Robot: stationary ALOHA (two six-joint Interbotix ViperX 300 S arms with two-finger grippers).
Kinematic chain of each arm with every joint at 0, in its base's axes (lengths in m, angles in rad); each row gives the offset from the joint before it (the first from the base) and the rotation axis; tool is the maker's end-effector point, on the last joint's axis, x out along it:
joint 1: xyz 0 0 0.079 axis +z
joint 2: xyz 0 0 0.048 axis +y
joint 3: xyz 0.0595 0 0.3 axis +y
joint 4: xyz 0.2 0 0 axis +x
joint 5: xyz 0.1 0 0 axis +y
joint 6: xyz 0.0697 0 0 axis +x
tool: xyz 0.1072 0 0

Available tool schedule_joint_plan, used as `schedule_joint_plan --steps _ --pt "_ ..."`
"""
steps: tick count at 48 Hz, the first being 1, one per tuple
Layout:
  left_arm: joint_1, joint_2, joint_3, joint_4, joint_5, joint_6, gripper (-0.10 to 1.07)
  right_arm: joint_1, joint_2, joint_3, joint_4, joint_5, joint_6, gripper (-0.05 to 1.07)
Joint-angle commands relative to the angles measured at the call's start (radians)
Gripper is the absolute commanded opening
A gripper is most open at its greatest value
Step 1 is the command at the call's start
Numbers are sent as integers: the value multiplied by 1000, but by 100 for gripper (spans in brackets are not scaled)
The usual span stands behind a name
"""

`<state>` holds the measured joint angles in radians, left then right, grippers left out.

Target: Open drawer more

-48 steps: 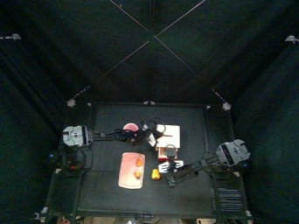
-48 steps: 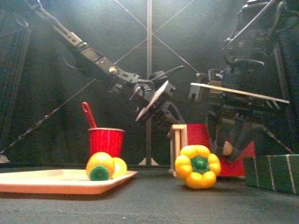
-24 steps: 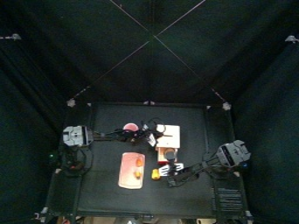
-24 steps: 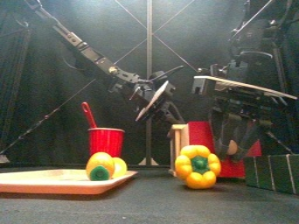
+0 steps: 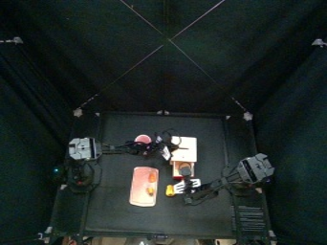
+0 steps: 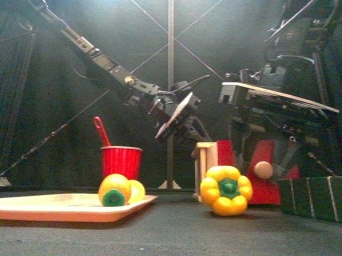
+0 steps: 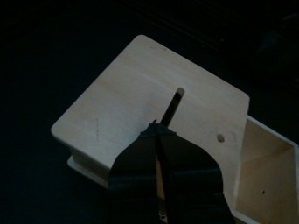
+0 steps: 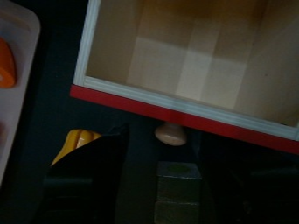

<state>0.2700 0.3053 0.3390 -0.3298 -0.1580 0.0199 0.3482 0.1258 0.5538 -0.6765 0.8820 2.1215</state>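
A small wooden cabinet point(image 5: 185, 146) stands mid-table, its top large in the left wrist view point(image 7: 140, 96). Its drawer point(image 8: 193, 57) is pulled out and empty, with a red front point(image 8: 187, 112) and a round wooden knob point(image 8: 170, 134); the knob also shows in the front view point(image 6: 263, 170). My right gripper point(image 8: 170, 171) is open just in front of the knob, not touching it. It also shows in the top view point(image 5: 190, 187). My left gripper point(image 7: 163, 131) is shut, with its tips over the cabinet's top.
A yellow pepper point(image 6: 226, 190) stands beside the drawer front. A pale tray point(image 6: 40, 205) holds another pepper point(image 6: 119, 190). A red cup point(image 6: 122, 160) with a stick stands behind it. A dark green box point(image 6: 315, 195) is at the right.
My right gripper has opened wider by the red drawer front. The knob, in sight by the jaws before, still shows. The left arm has not moved.
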Motion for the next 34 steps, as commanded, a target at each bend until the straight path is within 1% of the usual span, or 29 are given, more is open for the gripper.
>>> schedule_joint_plan --steps 1,16,26,34 --pt "12 -3 -3 -3 9 0 27 6 -23 -20 -2 0 0 93" --pt "12 -21 -5 -2 -2 2 26 52 -66 -32 -8 -2 -2 94" --pt "6 -31 -8 0 -5 3 26 80 -101 -25 -37 -2 -2 94" --pt "8 -40 -9 9 -23 5 26 106 -147 -6 -51 3 -2 94"
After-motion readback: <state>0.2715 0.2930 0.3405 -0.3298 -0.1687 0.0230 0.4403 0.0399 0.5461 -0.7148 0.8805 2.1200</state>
